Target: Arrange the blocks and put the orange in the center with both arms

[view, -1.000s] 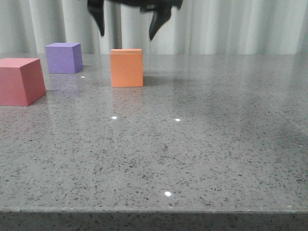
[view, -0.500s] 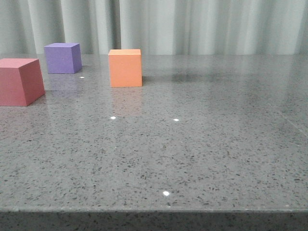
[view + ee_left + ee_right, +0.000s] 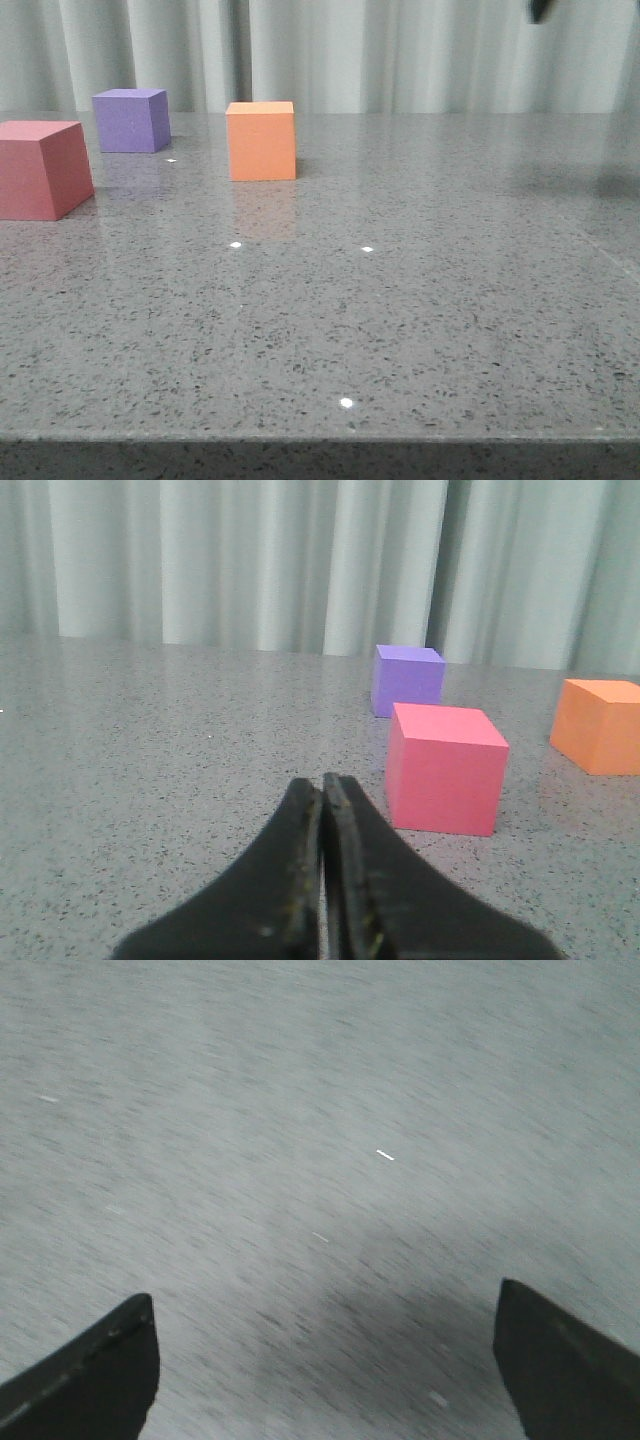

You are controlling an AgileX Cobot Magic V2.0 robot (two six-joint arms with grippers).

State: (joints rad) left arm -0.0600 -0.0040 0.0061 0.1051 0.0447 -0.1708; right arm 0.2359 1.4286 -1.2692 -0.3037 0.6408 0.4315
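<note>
Left gripper (image 3: pixel 322 880) pinched closed, empty, low in front and to the left of pink-red cube (image 3: pixel 446 768) | right gripper (image 3: pixel 320 1360) spread wide, empty, over bare table (image 3: pixel 420 300) | orange cube (image 3: pixel 261 140) rests beside purple cube (image 3: pixel 131 120) | left arm nearer.
</note>
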